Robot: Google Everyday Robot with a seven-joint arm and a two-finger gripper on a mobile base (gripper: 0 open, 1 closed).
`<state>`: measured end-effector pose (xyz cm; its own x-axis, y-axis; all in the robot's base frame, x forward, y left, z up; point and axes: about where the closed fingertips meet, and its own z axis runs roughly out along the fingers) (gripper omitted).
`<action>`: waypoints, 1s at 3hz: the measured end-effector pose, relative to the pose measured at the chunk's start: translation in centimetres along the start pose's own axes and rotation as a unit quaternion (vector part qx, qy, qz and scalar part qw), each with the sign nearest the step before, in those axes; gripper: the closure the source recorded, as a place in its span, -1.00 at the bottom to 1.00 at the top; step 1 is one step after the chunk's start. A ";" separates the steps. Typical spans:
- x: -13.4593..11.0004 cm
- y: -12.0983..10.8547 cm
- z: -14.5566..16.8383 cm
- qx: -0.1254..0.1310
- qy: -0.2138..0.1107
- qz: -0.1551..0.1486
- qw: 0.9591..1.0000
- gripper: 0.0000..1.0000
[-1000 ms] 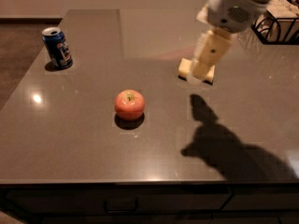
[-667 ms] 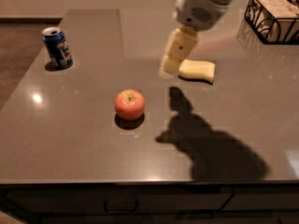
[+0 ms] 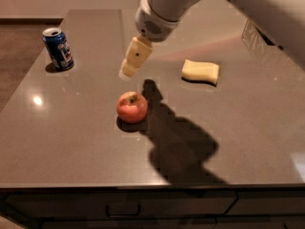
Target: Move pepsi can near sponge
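The pepsi can (image 3: 58,48) is dark blue with a silver top and stands upright at the table's far left. The sponge (image 3: 200,71) is a pale yellow block lying right of the middle. My gripper (image 3: 127,72) hangs from the arm above the table between them, just above and behind the apple, holding nothing. It is well to the right of the can and left of the sponge.
A red-orange apple (image 3: 132,107) sits near the table's middle, just below the gripper. The grey tabletop (image 3: 71,137) ends in a front edge with drawers beneath. The arm casts a dark shadow (image 3: 178,142) right of the apple.
The arm has swung left across the table, from over the sponge to above the apple, toward the can. The sponge is uncovered. Can and apple have not moved.
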<state>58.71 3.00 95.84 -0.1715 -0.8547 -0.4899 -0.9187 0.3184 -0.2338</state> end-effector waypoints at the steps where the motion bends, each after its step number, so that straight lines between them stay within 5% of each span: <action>1: -2.7 -0.3 2.9 0.014 -0.021 0.045 0.999 -1.00; 3: -2.9 -0.2 3.0 0.007 -0.021 0.049 0.999 -1.00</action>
<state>60.47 6.61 94.81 -0.2458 -0.8011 -0.5457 -0.8930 0.4062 -0.1940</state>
